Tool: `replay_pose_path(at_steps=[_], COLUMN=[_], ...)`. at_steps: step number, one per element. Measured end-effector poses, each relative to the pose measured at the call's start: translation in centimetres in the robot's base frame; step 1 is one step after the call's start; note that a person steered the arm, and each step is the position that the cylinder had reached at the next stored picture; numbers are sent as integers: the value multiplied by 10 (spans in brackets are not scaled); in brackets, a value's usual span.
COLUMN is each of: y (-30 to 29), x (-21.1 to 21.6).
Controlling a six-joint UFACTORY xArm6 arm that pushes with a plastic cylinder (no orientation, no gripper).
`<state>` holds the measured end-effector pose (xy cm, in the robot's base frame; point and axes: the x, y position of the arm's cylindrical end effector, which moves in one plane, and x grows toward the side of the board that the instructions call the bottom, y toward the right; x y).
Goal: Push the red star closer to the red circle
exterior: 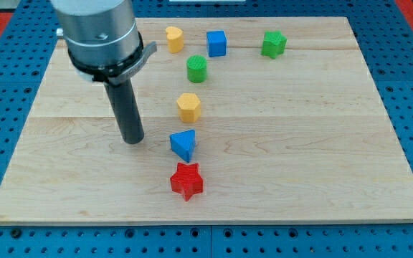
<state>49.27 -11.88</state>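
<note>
Since there's no claw on this arm, just a bare rod, nothing is being grasped. My tip (132, 140) sits left of centre on the counter (321, 143), apart from every block. To its right, near the bottom edge, is the red star (186, 180), with the blue wedge-like block (183, 145) just above it. I can't spot a red circle; maybe the arm hides it near the top left corner. I'd locate it first, then push slowly from the star's opposite side, avoiding the blue block.
</note>
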Motion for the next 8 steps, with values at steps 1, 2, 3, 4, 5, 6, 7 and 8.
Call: replay_pose_path(at_steps=[1,2,3,4,5,6,7,8], y=[-19,-22,-9,62,143,131,85,59], x=[37,114,126,124,123,102,83,61])
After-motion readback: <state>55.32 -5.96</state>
